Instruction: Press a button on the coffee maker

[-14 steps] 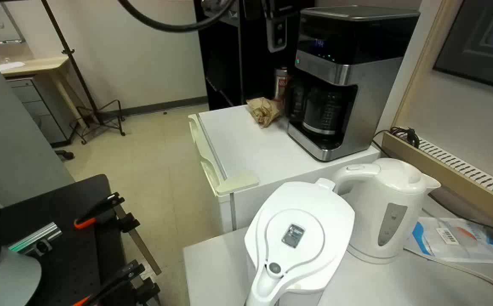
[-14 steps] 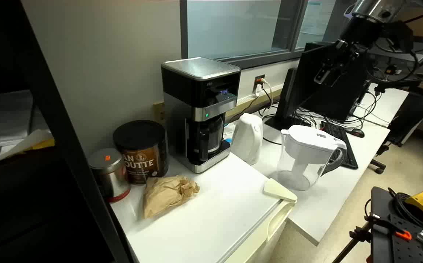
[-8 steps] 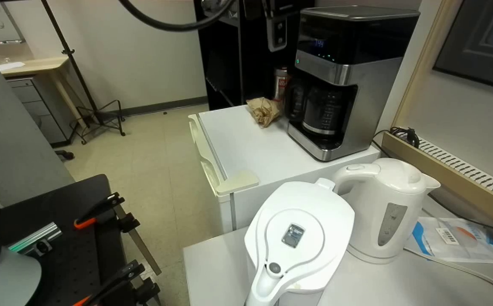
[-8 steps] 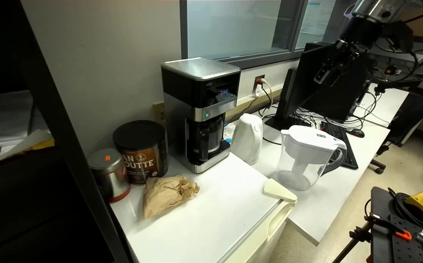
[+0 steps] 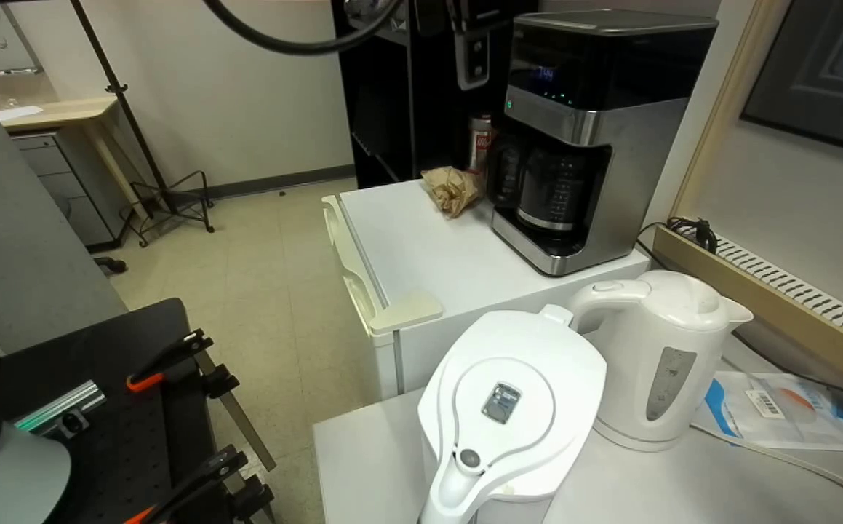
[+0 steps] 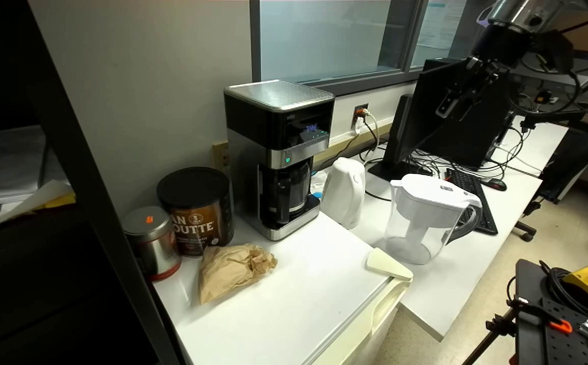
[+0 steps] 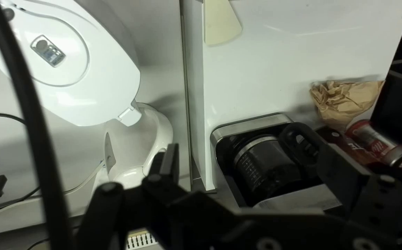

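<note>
You are holding the hand [image 7: 250, 158] in the air, its fingers [image 7: 169, 161] spread wide. In an exterior view, the coffee maker [image 6: 276, 157] is standing on the white worktop [image 6: 314, 284], between the large brown can [image 6: 196, 215] and the kettle [image 6: 342, 195].

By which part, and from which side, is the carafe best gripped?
Probably by its upright handle, the pincer coming level from the open front of the coffee maker: the handle points out at an angle, and the machine overhangs the carafe.
</note>
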`<state>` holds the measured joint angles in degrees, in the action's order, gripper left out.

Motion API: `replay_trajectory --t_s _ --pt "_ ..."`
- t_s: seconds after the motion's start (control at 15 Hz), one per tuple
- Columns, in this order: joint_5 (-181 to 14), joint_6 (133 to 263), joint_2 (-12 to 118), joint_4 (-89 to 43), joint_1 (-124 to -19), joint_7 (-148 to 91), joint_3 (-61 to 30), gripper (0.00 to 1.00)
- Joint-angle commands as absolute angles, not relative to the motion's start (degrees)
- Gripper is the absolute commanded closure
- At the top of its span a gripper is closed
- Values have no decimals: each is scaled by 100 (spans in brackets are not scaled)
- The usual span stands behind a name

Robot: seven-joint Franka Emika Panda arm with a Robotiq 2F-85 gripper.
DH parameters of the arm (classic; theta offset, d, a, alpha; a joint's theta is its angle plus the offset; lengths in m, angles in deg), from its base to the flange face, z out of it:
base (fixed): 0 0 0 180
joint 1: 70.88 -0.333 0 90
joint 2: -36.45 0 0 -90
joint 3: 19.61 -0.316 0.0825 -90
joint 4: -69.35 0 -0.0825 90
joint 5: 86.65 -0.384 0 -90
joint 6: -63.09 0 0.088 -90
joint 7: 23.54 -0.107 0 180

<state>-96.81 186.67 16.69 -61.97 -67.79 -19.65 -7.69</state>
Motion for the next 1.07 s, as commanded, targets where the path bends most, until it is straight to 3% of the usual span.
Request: replay_trajectory --t_s 0.0,0.33,0.4,0.47,1.0 --pt "-9349 18842 1887 -6184 -6691 -2081 -1123 0" --pt "-8096 19303 2339 -6164 -6706 -2600 -1775 0" --pt "-7770 19428 2422 -6160 -6699 -2771 -1892 16" --pt "-7336 19605 2547 -6167 -6694 -3002 -2035 26" --pt "-3616 20260 3415 -5869 -6792 -5335 -2549 85"
